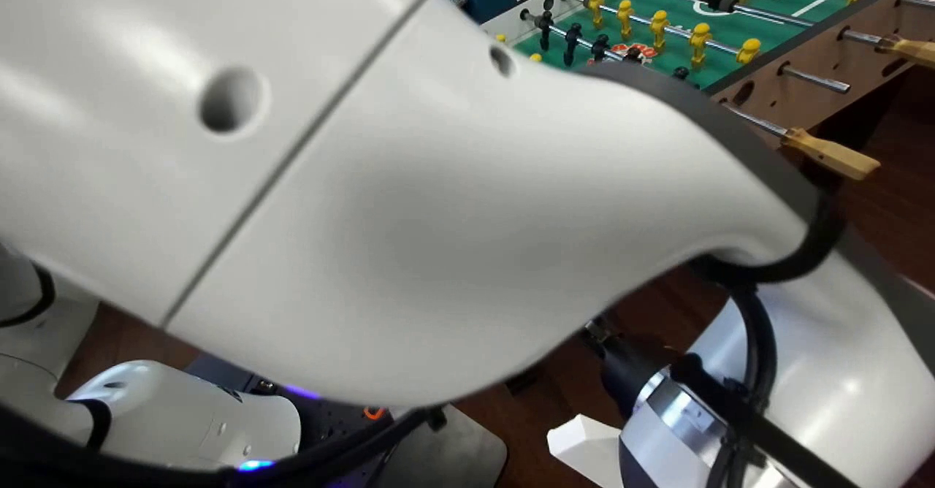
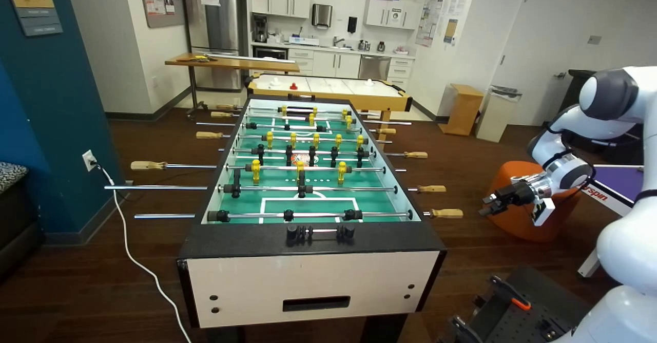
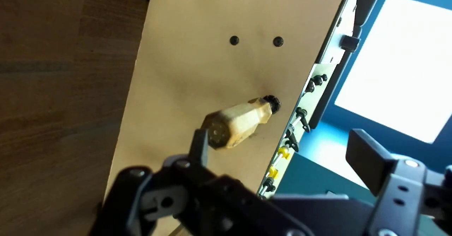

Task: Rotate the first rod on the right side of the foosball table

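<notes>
White arm (image 1: pixel 467 203) partly hides foosball table (image 1: pixel 812 55).

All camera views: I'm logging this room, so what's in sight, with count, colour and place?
Foosball table: 1, green and pale, mid-room
Rods: several, silver, across the foosball table
Rod handles: several, tan, along both long sides
Figures: several, yellow or black, on the rods
Air hockey table: 1, white and yellow, farther back
Refrigerator: 1, grey, rear
High table: 1, brown, before the refrigerator
Cabinets: several, white, rear
Pouf-like seat: 1, orange, picture right
Side table: 1, purple top, picture right
Cord: 1, white, picture left
Robot arm: 1, white, right foreground
Gripper: 1, black, open, apart from the nearest rod handle
</notes>
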You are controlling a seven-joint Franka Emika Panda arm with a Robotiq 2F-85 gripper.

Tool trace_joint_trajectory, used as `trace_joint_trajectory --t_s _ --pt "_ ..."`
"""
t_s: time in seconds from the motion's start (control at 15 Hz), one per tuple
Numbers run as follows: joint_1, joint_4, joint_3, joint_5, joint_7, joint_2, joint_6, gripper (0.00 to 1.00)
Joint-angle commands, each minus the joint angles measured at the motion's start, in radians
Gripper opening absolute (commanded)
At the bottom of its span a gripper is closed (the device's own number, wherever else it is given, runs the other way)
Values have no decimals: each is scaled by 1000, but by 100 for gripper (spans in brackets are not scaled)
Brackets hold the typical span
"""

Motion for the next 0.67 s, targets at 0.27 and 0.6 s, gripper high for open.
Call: trace_joint_trajectory --t_s 0.27,0.6 --pt "-40 28 38 60 -63 94 -4 100" --pt "-51 62 55 87 -70 128 -11 100"
